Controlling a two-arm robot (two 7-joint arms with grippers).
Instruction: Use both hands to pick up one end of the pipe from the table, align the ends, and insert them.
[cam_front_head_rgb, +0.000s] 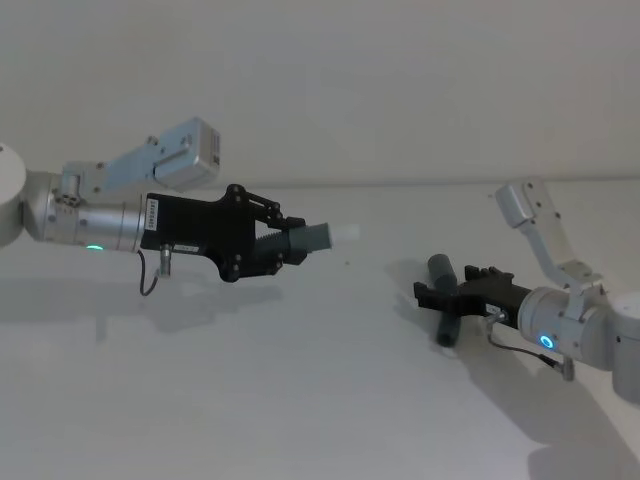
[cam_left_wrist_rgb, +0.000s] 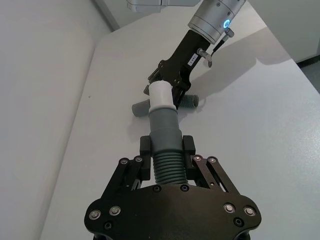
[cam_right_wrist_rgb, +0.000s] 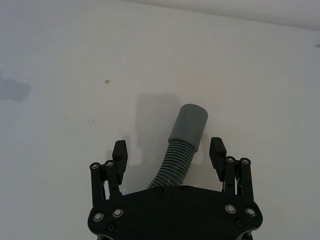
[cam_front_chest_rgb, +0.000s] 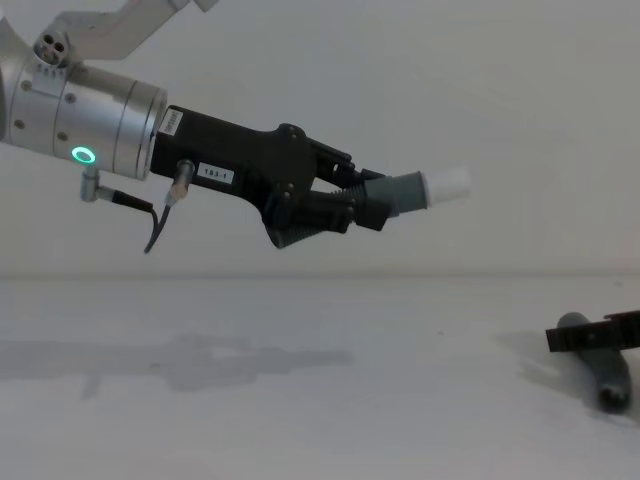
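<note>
The white-tipped piece (cam_front_head_rgb: 315, 238) is clamped by the rear of its smooth collar in the left gripper (cam_front_head_rgb: 290, 243). It is held well above the table (cam_front_head_rgb: 300, 420), over the left half, with the white tip (cam_front_chest_rgb: 447, 183) pointing toward the right. The plain grey piece (cam_right_wrist_rgb: 186, 131) lies flat on the right part of the table, some way in from the far edge. The right gripper (cam_right_wrist_rgb: 168, 147) is set low astride it, with its fingers (cam_right_wrist_rgb: 120, 152) apart on either side and not touching it.

The step in hand is judged to be the grasp of this second piece. It is best taken on the ribs just behind the smooth collar, so that the socket mouth (cam_right_wrist_rgb: 194, 111) is kept free beyond the fingertips (a grip on the collar itself would crowd the plug). The jaws should be centred before they are closed, since the bent tube could roll or swivel if it is pressed from one side first. A straight lift is then called for before the socket is turned toward the white tip.

An open stretch of table lies between the two grippers, and the far edge is well apart from both. The join is best made in the air over the middle of the table, where either arm can be adjusted without the edges being neared.
</note>
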